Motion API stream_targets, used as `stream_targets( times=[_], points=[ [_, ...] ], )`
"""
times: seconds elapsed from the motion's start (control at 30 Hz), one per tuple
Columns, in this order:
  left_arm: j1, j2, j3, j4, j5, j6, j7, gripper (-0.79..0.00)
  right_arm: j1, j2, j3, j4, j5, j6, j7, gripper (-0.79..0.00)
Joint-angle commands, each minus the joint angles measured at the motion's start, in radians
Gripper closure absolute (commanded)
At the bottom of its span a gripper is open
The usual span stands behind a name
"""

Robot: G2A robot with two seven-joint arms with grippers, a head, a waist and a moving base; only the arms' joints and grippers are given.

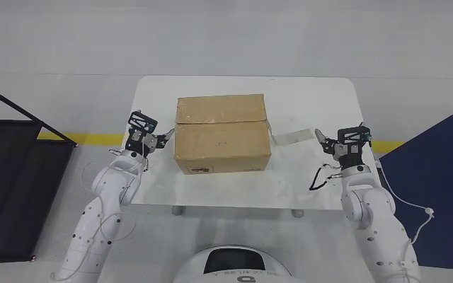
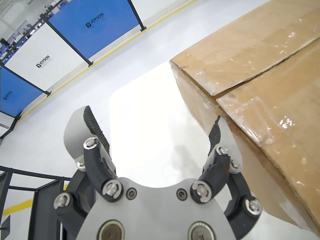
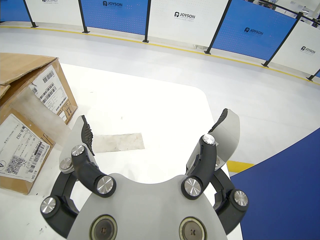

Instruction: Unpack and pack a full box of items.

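Right now, one big brown box (image 1: 223, 134) in the middle of the white table (image 1: 311, 99). Top flaps down, with a thin crack between them. Shiny clear tape over the top and one corner. White stickers (image 3: 50, 91) on the end facing the right gripper (image 3: 155, 116).

Left gripper (image 2: 152, 116) just beside the left end of the box, fingers spread wide, holding nothing. One fingertip very near the box side; hard to tell if touching.

Right gripper over the right part of the table, well apart from the box, fingers spread wide too, holding nothing.

Flat pale strip (image 3: 118, 142) lying on the table between the box and the right gripper.

Black rack (image 1: 21, 184) on the floor, off to the left of the table. Blue and white wall boards (image 3: 175, 18) far behind.
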Motion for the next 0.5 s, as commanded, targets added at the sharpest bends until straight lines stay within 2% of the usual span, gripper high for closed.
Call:
stream_targets(
  times=[0.0, 0.27, 0.37, 0.47],
  points=[
    [-0.002, -0.001, -0.002, 0.000, -0.012, 0.004, 0.003, -0.785, 0.000, 0.000, 0.000, 0.000, 0.000, 0.000, 0.000, -0.785],
    [-0.005, -0.004, 0.015, -0.009, 0.004, -0.005, 0.006, -0.785, 0.000, 0.000, 0.000, 0.000, 0.000, 0.000, 0.000, -0.785],
    [0.000, -0.004, 0.001, -0.024, -0.048, -0.037, 0.012, -0.785, 0.000, 0.000, 0.000, 0.000, 0.000, 0.000, 0.000, -0.785],
    [0.010, -0.001, -0.038, -0.041, -0.146, -0.107, 0.012, -0.785, 0.000, 0.000, 0.000, 0.000, 0.000, 0.000, 0.000, -0.785]
  ],
)
